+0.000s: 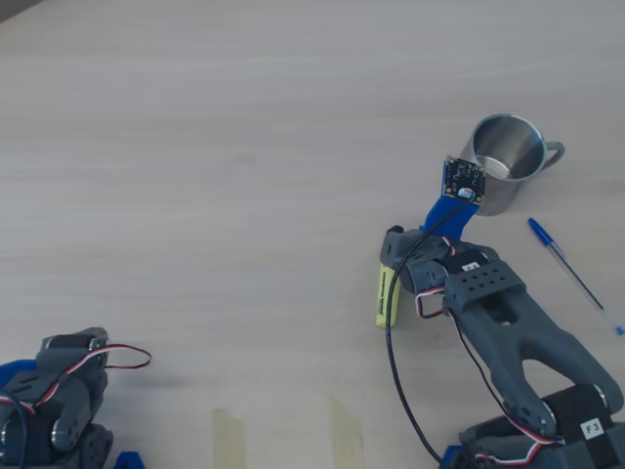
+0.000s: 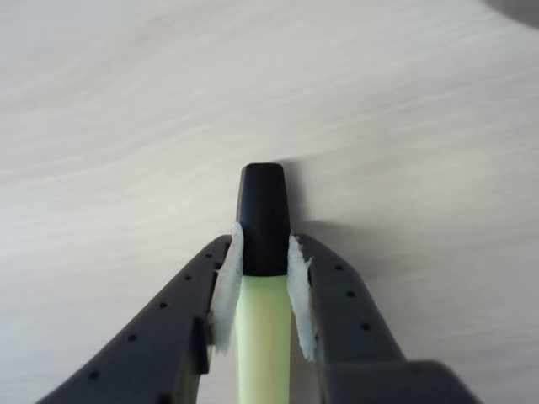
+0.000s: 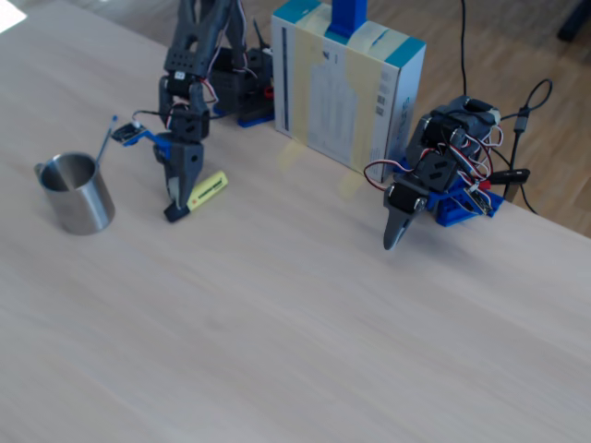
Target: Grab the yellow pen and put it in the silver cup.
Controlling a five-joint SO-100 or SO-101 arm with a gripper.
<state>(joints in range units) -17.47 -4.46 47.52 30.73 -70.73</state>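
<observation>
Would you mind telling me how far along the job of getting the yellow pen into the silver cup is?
Done: the pincer has closed on the pen just below its black cap, white pads touching both sides. In hand: the grasp; the pen still looks low, at or near the table. Left: lifting it, carrying it to the cup, which stands upright and empty, and dropping it in.
</observation>
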